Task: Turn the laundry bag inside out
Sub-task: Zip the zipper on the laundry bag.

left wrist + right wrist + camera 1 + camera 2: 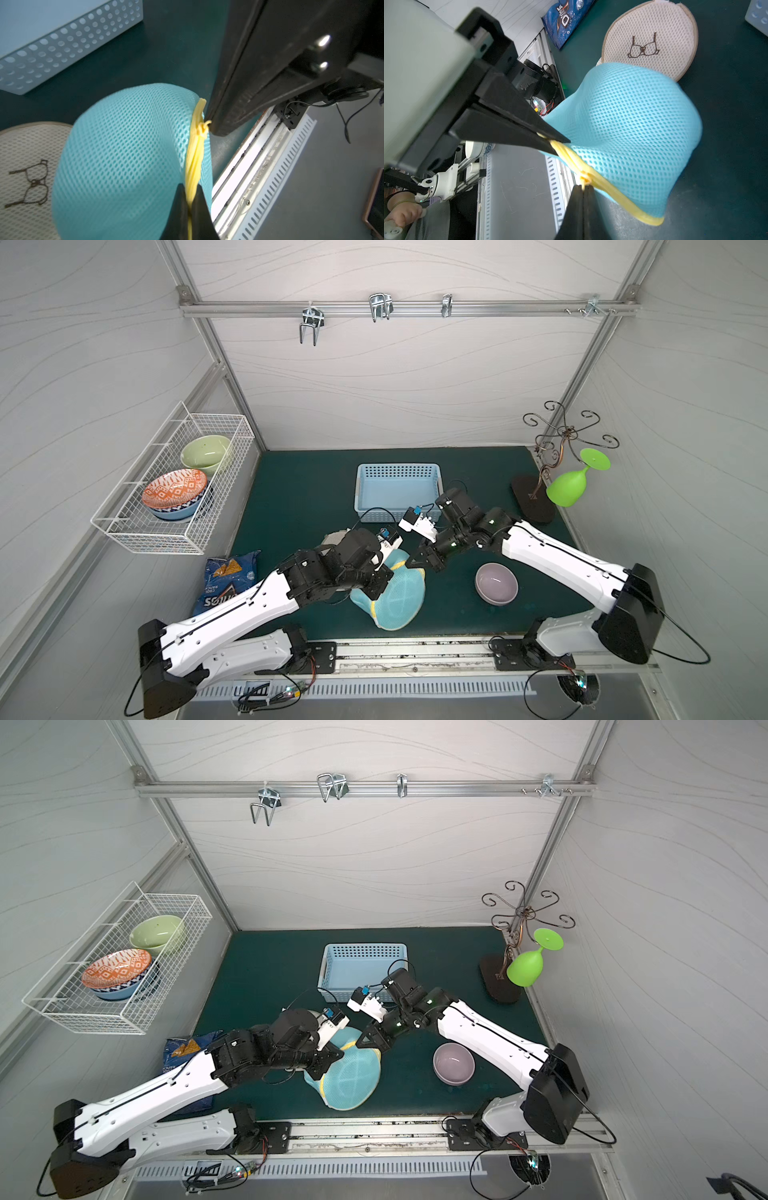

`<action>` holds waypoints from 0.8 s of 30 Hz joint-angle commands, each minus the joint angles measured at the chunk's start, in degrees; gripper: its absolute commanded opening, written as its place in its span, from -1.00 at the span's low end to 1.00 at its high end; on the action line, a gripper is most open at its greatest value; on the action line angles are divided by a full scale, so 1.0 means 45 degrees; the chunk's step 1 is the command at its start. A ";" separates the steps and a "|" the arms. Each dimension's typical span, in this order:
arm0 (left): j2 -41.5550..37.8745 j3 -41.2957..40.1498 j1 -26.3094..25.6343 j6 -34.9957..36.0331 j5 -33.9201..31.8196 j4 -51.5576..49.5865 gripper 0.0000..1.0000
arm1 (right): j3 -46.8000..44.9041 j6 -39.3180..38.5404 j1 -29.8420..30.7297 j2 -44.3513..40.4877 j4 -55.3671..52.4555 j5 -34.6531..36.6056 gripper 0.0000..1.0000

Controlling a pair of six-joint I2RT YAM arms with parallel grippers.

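Left gripper [188,209] is clamped on the yellow trim [195,149] of the blue mesh laundry bag [401,599]; right gripper [583,190] is pinched tight on the same trim, just beside its small knot; the bag bulges between them, lower centre in both top views, on the green mat [299,497], below the blue basket [398,489], left of the purple bowl [496,584].

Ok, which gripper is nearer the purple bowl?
Right. The right gripper, shut on the rim of the bag, is on the side toward the bowl; the left gripper grips that rim just beyond, farther away.
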 commanded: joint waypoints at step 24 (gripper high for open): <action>-0.4100 -0.0166 -0.0038 -0.1561 -0.1941 -0.0597 0.19 | 0.0328 -0.0145 0.0445 -0.0806 -0.1435 0.1240 -1.00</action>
